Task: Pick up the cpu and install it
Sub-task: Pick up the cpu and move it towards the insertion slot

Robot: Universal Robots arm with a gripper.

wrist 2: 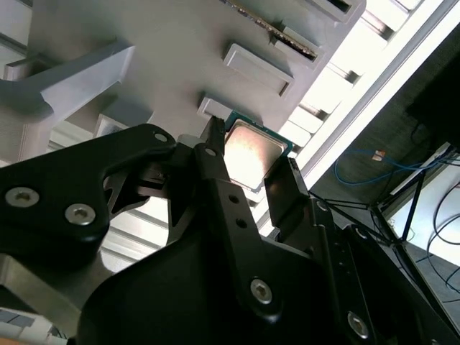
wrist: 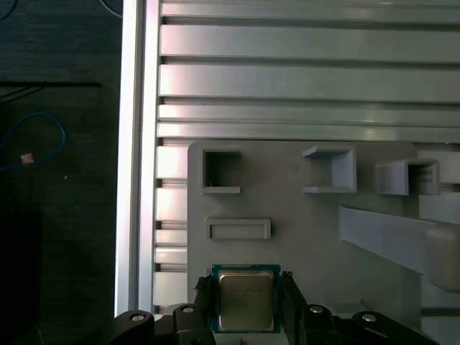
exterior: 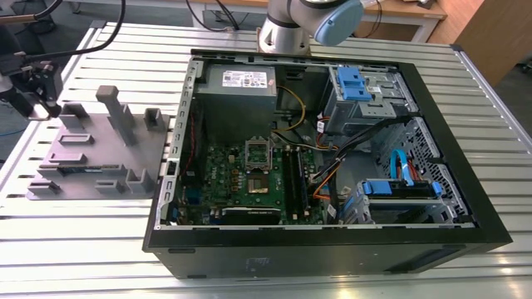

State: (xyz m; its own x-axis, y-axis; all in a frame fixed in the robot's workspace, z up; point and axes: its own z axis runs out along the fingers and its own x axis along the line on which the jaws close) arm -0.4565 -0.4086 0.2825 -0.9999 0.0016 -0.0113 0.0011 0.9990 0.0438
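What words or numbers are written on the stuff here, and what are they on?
White label on the power supply in the exterior view: there is print, but it is too small to read.
Top of the cpu in the first wrist view: faint marks, too blurred to read.
No other text can be read.

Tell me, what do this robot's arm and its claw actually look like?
The arm is a round silver-grey tube with a pale blue cap at its joint. The gripper is matte black, with two flat, angular fingers on linked plates, dotted with small silver screw heads.
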